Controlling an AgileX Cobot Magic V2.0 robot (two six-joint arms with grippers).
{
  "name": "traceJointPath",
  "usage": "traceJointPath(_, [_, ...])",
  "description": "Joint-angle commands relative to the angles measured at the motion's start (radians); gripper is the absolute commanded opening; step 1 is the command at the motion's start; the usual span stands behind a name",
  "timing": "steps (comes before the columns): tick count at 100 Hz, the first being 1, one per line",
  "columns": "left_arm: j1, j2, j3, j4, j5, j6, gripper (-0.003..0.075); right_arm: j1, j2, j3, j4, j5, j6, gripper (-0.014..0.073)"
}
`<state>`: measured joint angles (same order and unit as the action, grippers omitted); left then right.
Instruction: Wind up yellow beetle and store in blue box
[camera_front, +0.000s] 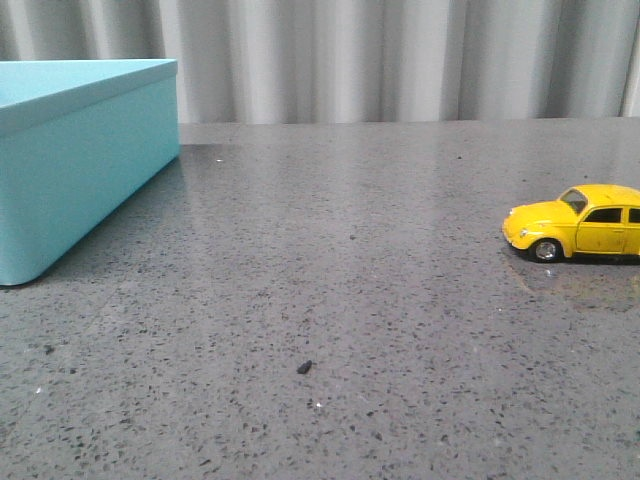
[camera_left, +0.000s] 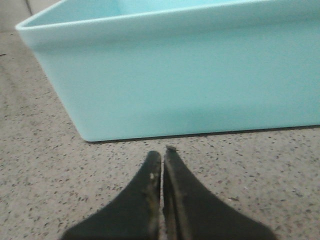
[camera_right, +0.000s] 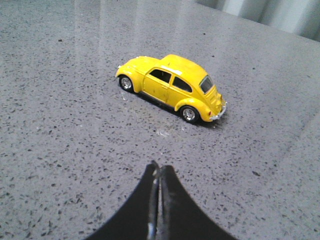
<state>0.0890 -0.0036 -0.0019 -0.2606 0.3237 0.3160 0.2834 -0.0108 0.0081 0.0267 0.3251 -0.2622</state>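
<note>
The yellow beetle (camera_front: 580, 222) stands on its wheels at the right edge of the grey table, nose to the left; it also shows in the right wrist view (camera_right: 172, 86). The blue box (camera_front: 70, 150) stands at the far left, and its side wall fills the left wrist view (camera_left: 190, 75). My left gripper (camera_left: 162, 155) is shut and empty, low over the table just short of the box wall. My right gripper (camera_right: 160, 169) is shut and empty, a short way from the beetle's side. Neither gripper shows in the front view.
The speckled grey table (camera_front: 330, 300) spreads between box and car. A small dark speck (camera_front: 304, 367) lies near the middle front. A pale pleated curtain (camera_front: 400, 60) hangs behind the table's far edge.
</note>
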Motion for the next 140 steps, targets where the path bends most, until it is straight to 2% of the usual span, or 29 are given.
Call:
traceJointPath(1, [0.031, -0.034, 0.028, -0.010, -0.072, -0.008, -0.0021, -0.001, -0.020, 0.026, 0.000, -0.041, -0.002, -0.0041])
traceJointPath(107, [0.042, -0.034, 0.028, -0.010, -0.072, -0.008, -0.0021, -0.001, -0.020, 0.026, 0.000, -0.051, -0.002, -0.0041])
traceJointPath(130, [0.042, -0.034, 0.028, -0.010, -0.072, -0.008, -0.0021, -0.001, -0.020, 0.026, -0.007, -0.208, -0.002, -0.0041])
traceJointPath(140, [0.042, -0.034, 0.028, -0.010, -0.072, -0.008, -0.0021, -0.001, -0.020, 0.026, 0.085, -0.296, -0.002, -0.0041])
